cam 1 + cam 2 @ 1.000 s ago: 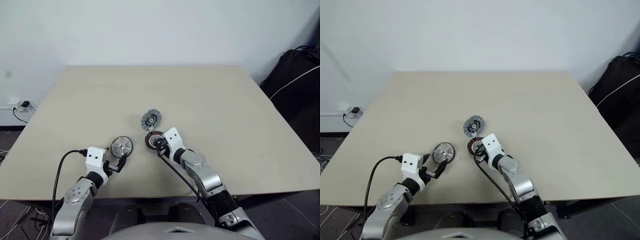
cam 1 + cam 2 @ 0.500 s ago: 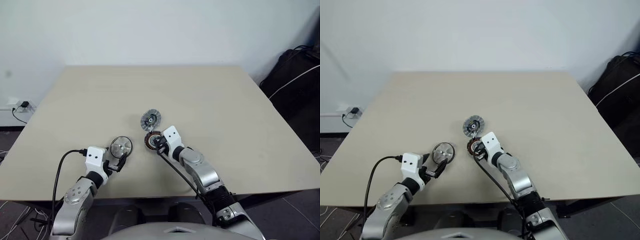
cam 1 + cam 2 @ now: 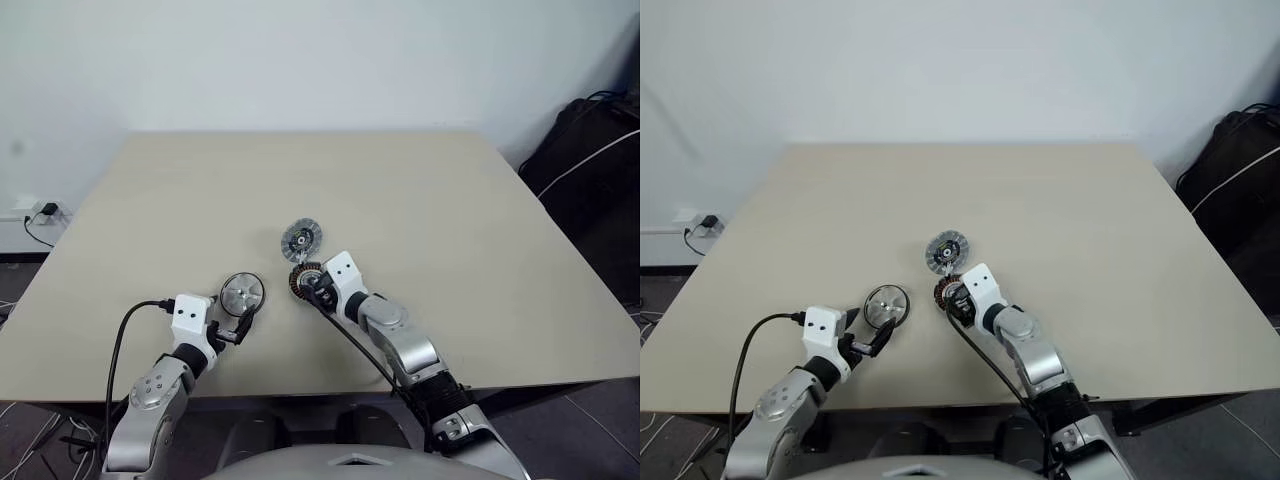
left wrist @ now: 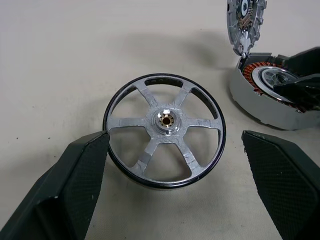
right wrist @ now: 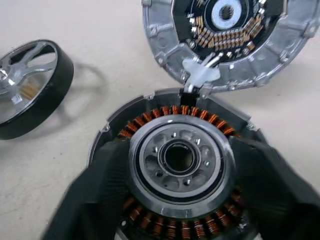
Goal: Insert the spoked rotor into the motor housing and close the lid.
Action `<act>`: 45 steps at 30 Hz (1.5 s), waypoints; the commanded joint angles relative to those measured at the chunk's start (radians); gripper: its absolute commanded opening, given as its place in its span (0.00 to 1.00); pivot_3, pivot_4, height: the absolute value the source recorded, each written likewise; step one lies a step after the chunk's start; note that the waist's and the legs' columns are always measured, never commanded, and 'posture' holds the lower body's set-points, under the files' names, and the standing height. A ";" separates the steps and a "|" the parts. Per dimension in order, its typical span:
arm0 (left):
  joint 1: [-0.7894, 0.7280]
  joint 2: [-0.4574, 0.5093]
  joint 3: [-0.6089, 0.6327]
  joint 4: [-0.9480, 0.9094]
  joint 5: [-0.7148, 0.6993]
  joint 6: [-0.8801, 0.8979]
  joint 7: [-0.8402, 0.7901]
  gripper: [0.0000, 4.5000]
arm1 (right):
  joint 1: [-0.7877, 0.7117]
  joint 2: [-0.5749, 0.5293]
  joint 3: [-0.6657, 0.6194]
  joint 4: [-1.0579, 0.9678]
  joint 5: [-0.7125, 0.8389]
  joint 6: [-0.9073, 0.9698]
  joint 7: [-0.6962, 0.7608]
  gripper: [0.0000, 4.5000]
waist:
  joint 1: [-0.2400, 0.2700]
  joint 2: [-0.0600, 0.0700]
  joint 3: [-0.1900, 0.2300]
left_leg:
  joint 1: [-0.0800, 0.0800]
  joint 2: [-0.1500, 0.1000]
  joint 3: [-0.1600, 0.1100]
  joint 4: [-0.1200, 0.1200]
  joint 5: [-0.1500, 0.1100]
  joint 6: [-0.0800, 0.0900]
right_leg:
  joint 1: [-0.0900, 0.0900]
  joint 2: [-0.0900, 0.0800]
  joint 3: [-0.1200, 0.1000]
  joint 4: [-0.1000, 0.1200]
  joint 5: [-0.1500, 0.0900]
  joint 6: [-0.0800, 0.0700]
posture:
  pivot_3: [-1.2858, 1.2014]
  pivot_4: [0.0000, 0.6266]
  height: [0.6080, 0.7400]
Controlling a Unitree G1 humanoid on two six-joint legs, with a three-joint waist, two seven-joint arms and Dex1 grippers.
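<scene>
Flat on the bench [image 3: 450, 200], spoked rotor [image 4: 164, 130] sits between the spread left tool [image 4: 180, 185]. Looks rigid, light, slick metal; pinch across dark rim. Right tool [image 5: 175, 200] straddles motor housing [image 5: 180, 160], grip unclear; lid [image 5: 225, 35] hinged open.

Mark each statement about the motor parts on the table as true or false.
1. The rotor lies flat on the table, between the open fingers of the left pincer. True.
2. The rotor is already inside the housing. False: it lies apart from it, on the table.
3. The lid is closed. False: it stands open, joined to the housing's edge.
4. Copper windings ring the housing's silvery centre. True.
5. The right pincer is at the housing. True.
</scene>
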 commanded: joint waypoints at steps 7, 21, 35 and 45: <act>-0.021 -0.019 0.028 -0.051 -0.018 -0.017 0.002 1.00 | 0.021 -0.004 -0.063 -0.191 0.054 0.033 -0.004 0.52 | 0.000 0.000 0.000 | 0.000 0.000 0.000 0.000 0.000 0.000 | 0.000 0.000 0.000 0.000 0.000 0.000 | 0.52 0.00 1.00; -0.017 -0.027 0.026 -0.045 -0.012 -0.021 0.003 1.00 | -0.026 0.011 -0.002 -0.063 -0.021 0.032 -0.035 0.01 | -0.001 0.000 0.000 | 0.000 0.000 0.000 0.000 0.000 0.000 | 0.000 0.000 0.000 0.000 0.000 0.000 | 0.52 0.00 1.00; -0.005 -0.028 0.028 -0.053 -0.014 -0.023 0.006 1.00 | -0.055 0.025 0.015 0.008 -0.028 0.011 -0.025 0.01 | -0.002 0.000 0.000 | 0.000 0.000 0.000 0.000 0.000 0.000 | 0.000 0.000 0.000 0.000 0.000 0.000 | 0.52 0.00 1.00; -0.013 -0.026 0.027 -0.048 -0.013 -0.020 0.005 1.00 | -0.082 0.039 0.012 0.068 -0.037 -0.002 -0.020 0.01 | -0.003 0.000 0.000 | 0.000 0.000 0.000 0.000 0.000 -0.001 | 0.000 0.000 0.000 0.000 0.000 0.000 | 0.52 0.00 1.00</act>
